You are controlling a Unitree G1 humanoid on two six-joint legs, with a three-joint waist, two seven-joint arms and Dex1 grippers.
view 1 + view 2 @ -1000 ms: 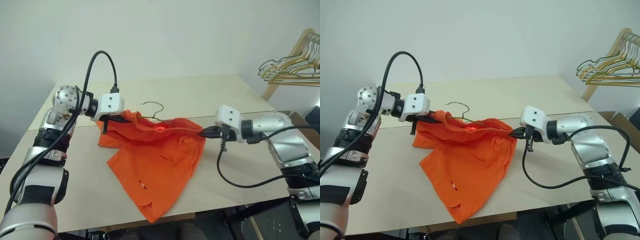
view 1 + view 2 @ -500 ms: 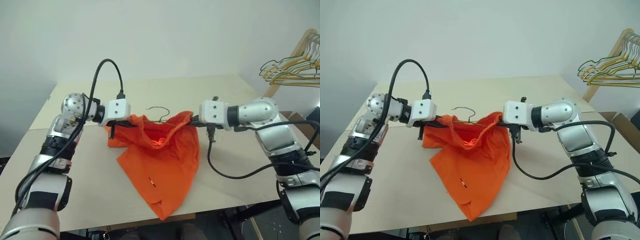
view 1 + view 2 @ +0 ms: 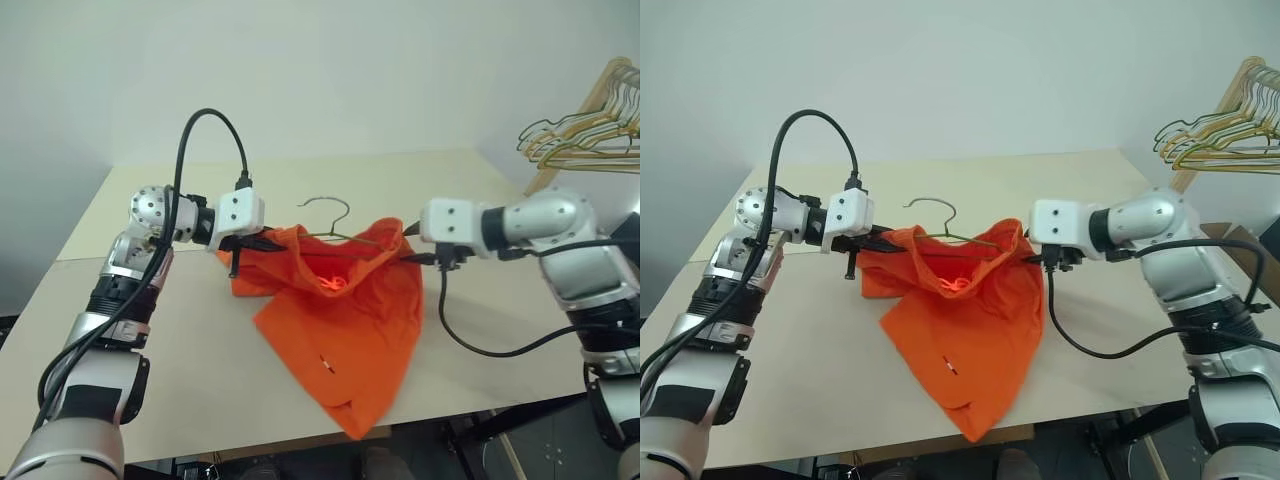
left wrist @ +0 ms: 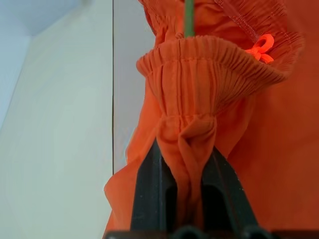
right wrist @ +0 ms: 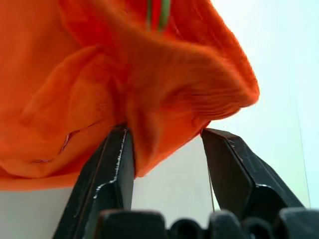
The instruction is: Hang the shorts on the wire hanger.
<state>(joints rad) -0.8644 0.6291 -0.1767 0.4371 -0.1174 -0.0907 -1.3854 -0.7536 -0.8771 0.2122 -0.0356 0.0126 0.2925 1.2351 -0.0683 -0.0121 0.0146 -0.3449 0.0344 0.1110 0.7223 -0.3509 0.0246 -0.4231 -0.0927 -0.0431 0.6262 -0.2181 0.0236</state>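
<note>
Shorts (image 3: 340, 320) hang over the pale table (image 3: 470, 190), lifted at the waistband between the two arms, with the legs trailing down onto the table surface near its front edge. The fabric is bright orange, and a tiny white mark (image 3: 323, 359) shows on the lower leg.

Left gripper (image 4: 185, 164) — clenched on the shorts. In the left wrist view its two black fingers (image 4: 152, 189) pinch a bunched fold of the gathered elastic waistband tightly between them. An orange drawstring bow (image 4: 260, 48) sits on the waistband beyond the grip.

Right gripper (image 5: 167, 149) — jaws parted. In the right wrist view the fingers (image 5: 112, 169) stand well apart, and a fold of orange fabric drops into the gap between them. The fabric lies against one finger; the other finger stands clear of it. Whether the cloth is resting on this gripper or merely hanging in front of it cannot be told.

Wire hanger (image 3: 330, 205) is a single thin greyish-olive wire. Its curved hook rises above the waistband, midway between the two grippers, and its wire runs down into the open waist of the shorts. A short length of the green wire also shows inside the fabric in both wrist views.

At the right edge of the head views, a wooden rack (image 3: 590, 110) carries a bunch of wire hangers (image 3: 585, 140), well apart from the table work.
</note>
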